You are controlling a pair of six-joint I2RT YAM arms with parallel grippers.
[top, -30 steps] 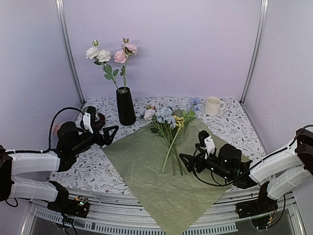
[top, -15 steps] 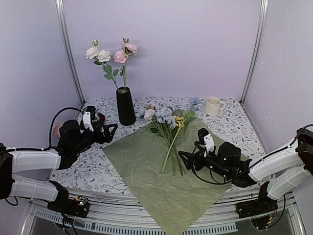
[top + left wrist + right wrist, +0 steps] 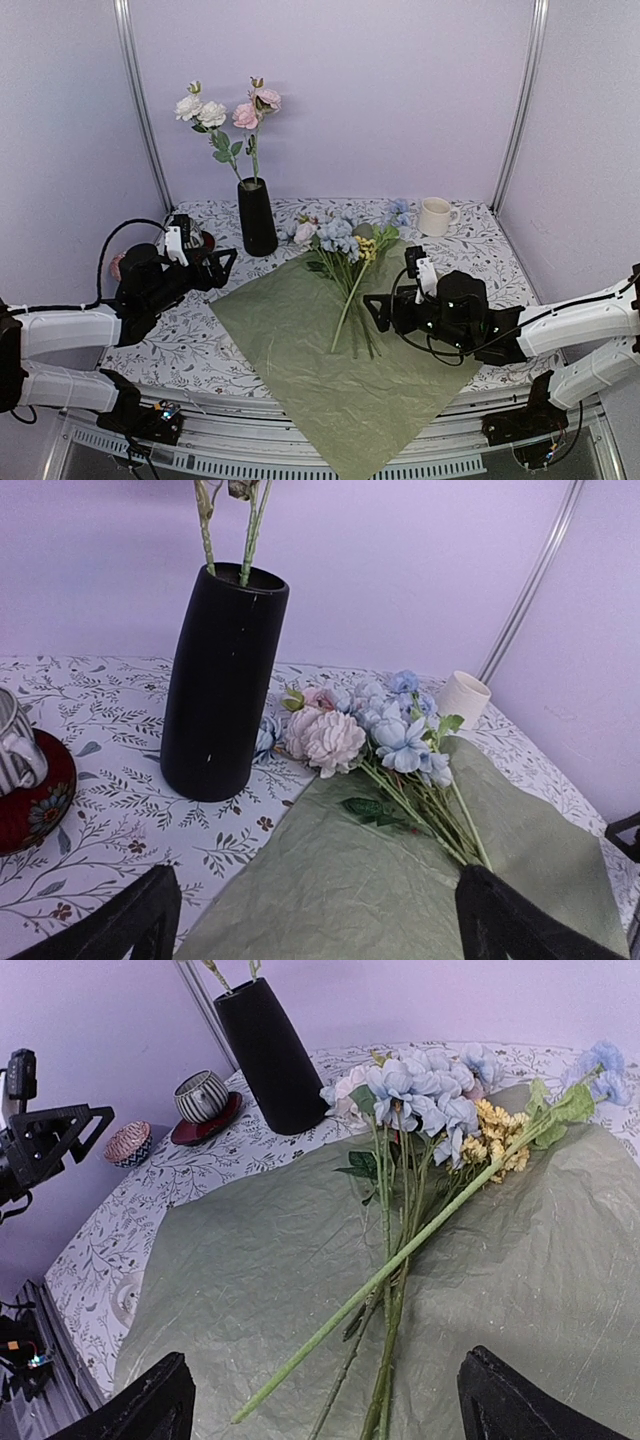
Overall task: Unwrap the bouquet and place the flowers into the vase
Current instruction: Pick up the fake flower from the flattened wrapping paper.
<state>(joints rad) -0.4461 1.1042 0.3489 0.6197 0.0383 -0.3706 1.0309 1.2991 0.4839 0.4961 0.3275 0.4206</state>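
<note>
Wrapping paper (image 3: 300,340) is seen spread flat on the leaf-patterned table (image 3: 470,255), olive-green side up, with its near corner hanging over the front edge; the loose flowers (image 3: 350,285) are laid across its far half, green stems pointing toward the arms and the light blue, pink and yellow heads resting at the paper's far edge, just beside the base of the vase (image 3: 257,217); the vase is stood upright at the back left of the table, off the paper, and white and pink blooms (image 3: 230,115) are held in it on tall stems; the left gripper (image 3: 224,268) is held above the bare table left of the paper, its fingers spread wide with nothing between them; the right gripper (image 3: 373,312) is held low over the paper just right of the stem ends, its fingers also spread wide and nothing grasped; a striped cup (image 3: 203,1095) on a red saucer (image 3: 185,1132) and a small pink bowl (image 3: 128,1143) are set along the left side; a white mug (image 3: 434,216) is placed at the back right.
</note>
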